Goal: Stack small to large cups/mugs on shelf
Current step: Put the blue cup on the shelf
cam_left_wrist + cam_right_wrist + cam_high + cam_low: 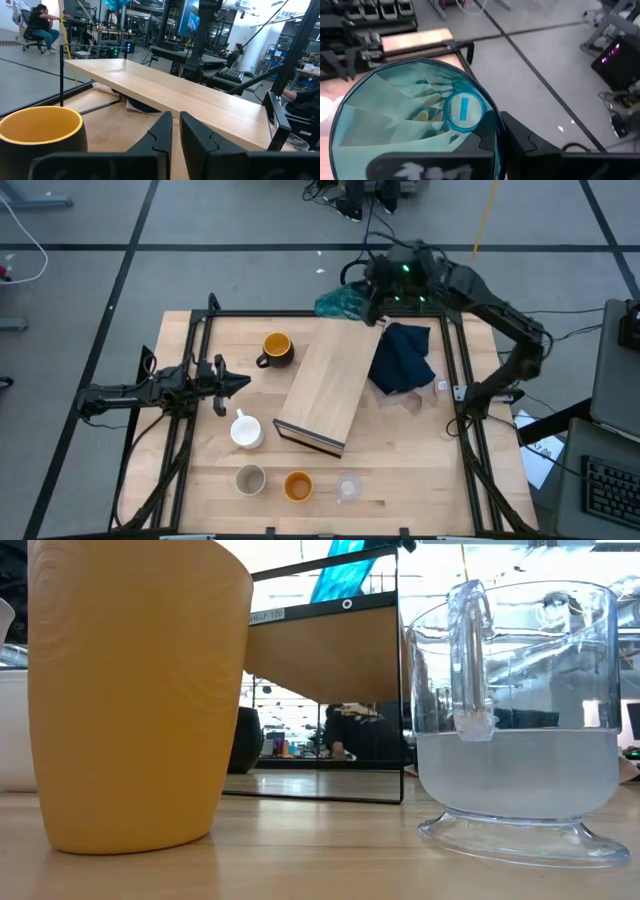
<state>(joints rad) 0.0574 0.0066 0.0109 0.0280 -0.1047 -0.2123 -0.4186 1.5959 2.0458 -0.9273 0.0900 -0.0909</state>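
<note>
Stacking Not Yet Begun: Shelf Bare, One Cup in Hand

Taking the shelf [325, 388] as landmark: the long light-wood board lies at an angle near the middle of the table [420, 470], its dark end edge toward the near side. Its top carries no cup in the overhead view. Judged on that, no stacking is done.

Largest vessel first. The teal ribbed tumbler [343, 303] is just off the shelf's far end, held by the right gripper [375, 308]. The right wrist view looks down into its mouth [410, 115], with the fingers closed narrowly over its rim. This reads as the first cup being handled.

The dark mug with yellow inside [275, 348] stands just beside the shelf's left long edge, toward the far end. The white mug [246, 430] stands beside the shelf's near-left corner. The beige cup [250, 478], the orange cup [297, 485] and the small clear glass [348, 487] stand in a row beyond the shelf's dark end, apart from it.

The left gripper [238, 383] hangs to the left of the shelf, pointing at it, its jaws nearly together and holding nothing.

A navy cloth [402, 358] lies against the shelf's right edge.

Outstanding, in my judgement: all six vessels.
</note>
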